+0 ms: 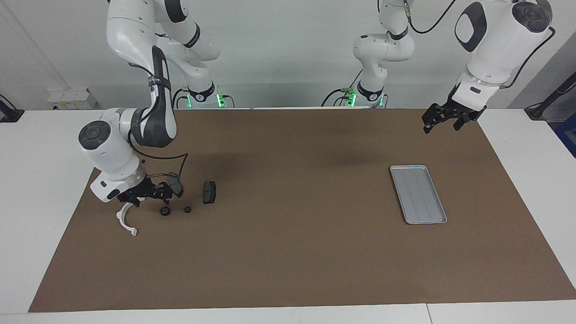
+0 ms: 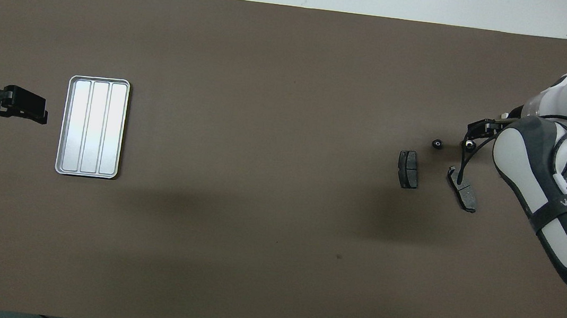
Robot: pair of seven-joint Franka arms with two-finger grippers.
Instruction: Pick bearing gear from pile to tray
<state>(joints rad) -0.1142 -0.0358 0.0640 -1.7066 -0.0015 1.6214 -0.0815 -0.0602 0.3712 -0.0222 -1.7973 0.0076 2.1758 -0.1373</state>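
- right hand (image 1: pixel 150 198) low over the pile at the right arm's end of the table, fingers spread, pinching nothing; in the overhead view (image 2: pixel 470 132) just over the larger bearing gear.
- larger bearing gear (image 1: pixel 165 211) resting on the brown mat (image 1: pixel 288 252), just under and beside the right hand's fingertips; cannot tell whether touched.
- smaller bearing gear (image 1: pixel 187 209) lying just beside the larger one, toward the left arm's end, clear of the hand; seen from above too (image 2: pixel 438 143).
- white curved arc (image 1: pixel 126 222) partly hidden under the right hand and wrist, free end farther from the robots than the gears; hidden by the arm in the overhead view.
- one dark brake pad (image 1: pixel 209 192) (image 2: pixel 408 169) flat on the mat, nearer to the robots than the smaller gear, apart from the hand.
- second brake pad (image 2: pixel 463 188) lying at a slant, mostly visible beside the right hand in the facing view (image 1: pixel 177 186).
- tray (image 1: pixel 418 194) flat on the mat toward the left arm's end of the table, well apart from the pile, nothing in it; three lengthwise panels visible from above (image 2: pixel 93 126).
- left hand (image 1: pixel 443 119) (image 2: pixel 28 106) raised in the air over the mat's edge at the left arm's end, fingers spread, holding nothing; waiting near the tray.
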